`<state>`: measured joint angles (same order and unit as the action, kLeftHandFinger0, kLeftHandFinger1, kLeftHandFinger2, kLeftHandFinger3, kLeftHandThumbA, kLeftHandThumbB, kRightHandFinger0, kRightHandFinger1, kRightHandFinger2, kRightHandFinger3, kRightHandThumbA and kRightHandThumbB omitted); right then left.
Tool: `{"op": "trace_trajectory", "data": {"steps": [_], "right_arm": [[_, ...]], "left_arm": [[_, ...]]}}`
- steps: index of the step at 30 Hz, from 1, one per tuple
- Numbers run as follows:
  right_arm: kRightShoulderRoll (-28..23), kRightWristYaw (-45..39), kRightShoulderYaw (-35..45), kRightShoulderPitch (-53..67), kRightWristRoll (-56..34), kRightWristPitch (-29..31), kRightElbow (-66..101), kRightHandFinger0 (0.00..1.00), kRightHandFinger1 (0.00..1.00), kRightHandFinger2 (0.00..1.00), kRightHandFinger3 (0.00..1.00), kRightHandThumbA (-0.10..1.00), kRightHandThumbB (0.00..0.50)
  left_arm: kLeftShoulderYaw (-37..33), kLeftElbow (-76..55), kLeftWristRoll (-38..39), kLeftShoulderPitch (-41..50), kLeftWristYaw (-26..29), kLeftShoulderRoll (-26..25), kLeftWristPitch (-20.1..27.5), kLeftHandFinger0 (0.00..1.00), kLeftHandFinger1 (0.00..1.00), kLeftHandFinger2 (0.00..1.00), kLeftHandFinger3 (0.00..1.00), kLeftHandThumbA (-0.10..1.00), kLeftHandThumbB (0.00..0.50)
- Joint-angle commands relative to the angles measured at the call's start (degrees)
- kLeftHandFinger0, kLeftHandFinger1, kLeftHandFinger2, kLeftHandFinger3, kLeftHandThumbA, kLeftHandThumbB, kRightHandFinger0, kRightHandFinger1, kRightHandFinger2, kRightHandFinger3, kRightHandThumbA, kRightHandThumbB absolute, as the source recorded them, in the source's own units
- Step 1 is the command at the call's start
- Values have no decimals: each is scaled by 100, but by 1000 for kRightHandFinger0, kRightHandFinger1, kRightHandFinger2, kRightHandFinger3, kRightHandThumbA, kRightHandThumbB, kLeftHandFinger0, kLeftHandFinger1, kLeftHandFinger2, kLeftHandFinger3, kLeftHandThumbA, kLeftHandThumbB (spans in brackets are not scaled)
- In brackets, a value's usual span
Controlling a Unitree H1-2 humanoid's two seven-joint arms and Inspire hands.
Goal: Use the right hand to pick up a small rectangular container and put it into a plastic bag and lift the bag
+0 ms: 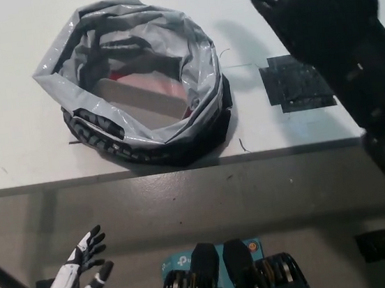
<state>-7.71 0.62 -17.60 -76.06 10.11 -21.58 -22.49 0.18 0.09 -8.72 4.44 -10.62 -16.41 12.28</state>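
The bag (pixel 136 87) is lying on the white desk (pixel 9 138), near the front edge, with its mouth open and facing upward. It is grey, and its rim is rolled down so that a black band is showing around the lower side. Inside the bag something red and white (pixel 139 84) is showing at the bottom; I cannot tell if this is the container.

The black right arm (pixel 351 61) is reaching in from the right side, and its upper end is going out of the picture at the top. The right hand itself is not showing, so I cannot tell its state. Beside the arm, a dark square patch (pixel 296 83) is lying flat on the desk, apart from the bag.

The white left hand (pixel 81 270) is in the air low at the left, below the desk edge, holding nothing, with its fingers spread apart.
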Motion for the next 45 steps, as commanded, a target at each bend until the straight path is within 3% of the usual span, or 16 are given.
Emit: {"op": "trace_trajectory", "data": {"steps": [1,4,5,9,11,17,18,19,21,25,29,32,34,36,41,45], "right_arm": [[-1662,-600,857,1095,538,-216,4919,1000,1000,1000,1000,1000,371],[-1940,-796,1406,2161,-31,-512,6171,1000,1000,1000,1000,1000,361],[-2039,-842,1704,2917,-356,-535,6680,1000,1000,1000,1000,1000,419],[-2108,-620,2027,4110,-768,-535,7358,1000,1000,1000,1000,1000,394],[-1941,-274,2265,5029,-711,-55,7676,1000,1000,1000,1000,1000,343],[-1594,300,2499,6152,-1023,1263,7692,1000,1000,1000,1000,1000,414],[-1567,322,2492,6208,-1023,1327,7692,1000,1000,1000,1000,1000,414],[-1459,399,2476,6369,-1065,1484,7692,1000,1000,1000,1000,1000,452],[-1341,462,2437,6578,-1028,1720,7692,1000,1000,1000,1000,1000,423],[-1086,404,2202,6854,-1053,1882,7692,1000,1000,1000,1000,1000,462],[-857,205,1761,7045,-649,1847,7462,1000,1000,1000,1000,1000,412],[-770,129,1531,7318,-449,2338,6585,1000,1000,1000,1000,1000,333],[-711,143,1463,7409,-359,2492,6202,1000,1000,1000,1000,1000,336],[-634,155,1392,7496,-300,2696,5623,1000,1000,1000,1000,1000,277],[-294,265,1300,7468,-298,3137,3979,1000,1000,1000,1000,1000,193],[-129,141,1314,7564,-553,3266,3270,1000,1000,1000,1000,1000,181]], "left_arm": [[221,-53,286,-583,104,-157,184,992,1000,1000,1000,1000,367],[230,-20,430,-667,85,-86,173,1000,1000,1000,1000,1000,382],[226,-5,523,-720,82,-5,136,1000,1000,1000,1000,1000,392],[233,12,540,-815,111,53,105,1000,1000,1000,1000,1000,375],[237,52,436,-950,152,34,115,1000,1000,1000,1000,1000,357],[226,241,427,-1424,124,39,33,1000,1000,1000,1000,1000,383],[229,245,436,-1436,117,36,23,1000,1000,1000,1000,1000,383],[232,259,438,-1462,106,21,29,1000,1000,1000,1000,1000,365],[232,260,454,-1500,85,12,8,1000,1000,1000,1000,1000,352],[235,318,489,-1574,47,1,11,1000,1000,1000,1000,1000,350],[241,325,486,-1595,44,8,-3,1000,1000,1000,1000,1000,354],[251,287,516,-1502,34,12,-10,1000,1000,1000,1000,1000,363],[249,283,519,-1441,28,16,24,1000,1000,1000,1000,1000,363],[236,258,520,-1334,25,38,45,1000,1000,1000,1000,1000,368],[177,244,504,-1071,7,93,93,1000,1000,1000,1000,1000,373],[140,185,517,-873,-10,144,91,1000,1000,1000,1000,1000,373]]}}
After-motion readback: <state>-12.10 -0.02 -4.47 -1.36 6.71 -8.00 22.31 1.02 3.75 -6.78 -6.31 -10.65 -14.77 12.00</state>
